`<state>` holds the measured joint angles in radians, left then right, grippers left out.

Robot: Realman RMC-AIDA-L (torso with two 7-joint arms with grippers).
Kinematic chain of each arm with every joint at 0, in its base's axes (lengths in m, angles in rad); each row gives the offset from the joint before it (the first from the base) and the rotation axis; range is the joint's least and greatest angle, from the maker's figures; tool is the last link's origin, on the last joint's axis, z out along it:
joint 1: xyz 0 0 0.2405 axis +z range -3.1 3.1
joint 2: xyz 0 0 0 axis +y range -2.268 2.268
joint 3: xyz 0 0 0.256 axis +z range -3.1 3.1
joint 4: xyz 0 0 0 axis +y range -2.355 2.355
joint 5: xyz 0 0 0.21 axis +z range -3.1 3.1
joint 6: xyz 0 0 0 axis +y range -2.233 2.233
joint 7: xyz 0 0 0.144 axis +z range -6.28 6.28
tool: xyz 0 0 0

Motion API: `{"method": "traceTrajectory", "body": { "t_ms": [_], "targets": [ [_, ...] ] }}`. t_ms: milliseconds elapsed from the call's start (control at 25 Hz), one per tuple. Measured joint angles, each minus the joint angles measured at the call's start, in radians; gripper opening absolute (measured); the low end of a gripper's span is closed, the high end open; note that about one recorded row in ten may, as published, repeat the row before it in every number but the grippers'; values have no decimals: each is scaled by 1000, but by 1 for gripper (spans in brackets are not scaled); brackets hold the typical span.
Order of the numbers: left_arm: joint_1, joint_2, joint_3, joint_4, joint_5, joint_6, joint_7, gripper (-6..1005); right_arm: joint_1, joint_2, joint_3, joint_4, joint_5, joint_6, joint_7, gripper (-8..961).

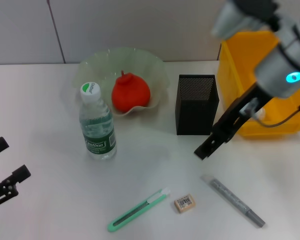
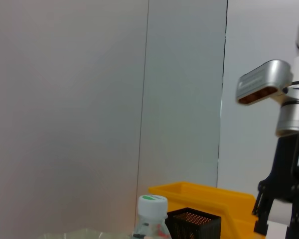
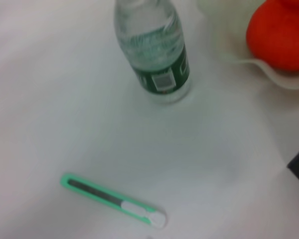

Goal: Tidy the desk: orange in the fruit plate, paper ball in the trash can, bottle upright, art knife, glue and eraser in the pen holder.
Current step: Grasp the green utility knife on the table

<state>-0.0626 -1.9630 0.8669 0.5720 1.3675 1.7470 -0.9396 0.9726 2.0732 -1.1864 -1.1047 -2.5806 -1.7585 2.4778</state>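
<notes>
While upright: water bottle (image 1: 97, 127) stands on the bench (image 1: 50, 100).
Orange (image 1: 131, 92): in fruit plate (image 1: 155, 70).
Right hand (image 1: 206, 148): above bench near pen holder (image 1: 196, 104), open, empty.
Left hand (image 1: 2, 172): raised, open, empty.
Art knife (image 1: 137, 210), eraser (image 1: 184, 203), glue (image 1: 237, 201): on bench.

The right gripper (image 1: 202, 151) hangs above the table (image 1: 40, 100), just in front of the pen holder (image 1: 197, 104). Behind and to its right stands the trash can (image 1: 250, 75). Nearer the robot than the jaws lie the glue (image 1: 238, 201), eraser (image 1: 184, 203) and art knife (image 1: 138, 209). Left of the jaws stands the bottle (image 1: 96, 122); behind it the orange (image 1: 131, 92) sits in the fruit plate (image 1: 95, 65).
</notes>
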Motion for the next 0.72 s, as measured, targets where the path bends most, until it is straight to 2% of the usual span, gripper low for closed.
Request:
{"method": "traceTrajectory", "body": {
  "t_ms": [40,80,160,240,360,480,720],
  "targets": [
    [0,0,0,0,0,0,0,806,0,0,0,0,0,0,0,810],
    [1,-1,-1,-1,2,0,2,805,42,5,-41,62,-7,31,3,810],
    [3,-2,-2,-9,4,1,3,805,64,8,-51,95,-7,43,3,810],
    [4,-2,-3,-32,6,2,11,805,122,15,-77,188,6,85,1,810],
    [5,-1,-3,-46,7,2,27,805,130,15,-95,201,17,97,-2,810],
    [7,4,1,-61,7,2,49,805,131,16,-196,206,76,133,-37,810],
    [9,13,-5,-46,67,9,37,804,127,16,-238,206,101,147,-66,810]
  ]
}}
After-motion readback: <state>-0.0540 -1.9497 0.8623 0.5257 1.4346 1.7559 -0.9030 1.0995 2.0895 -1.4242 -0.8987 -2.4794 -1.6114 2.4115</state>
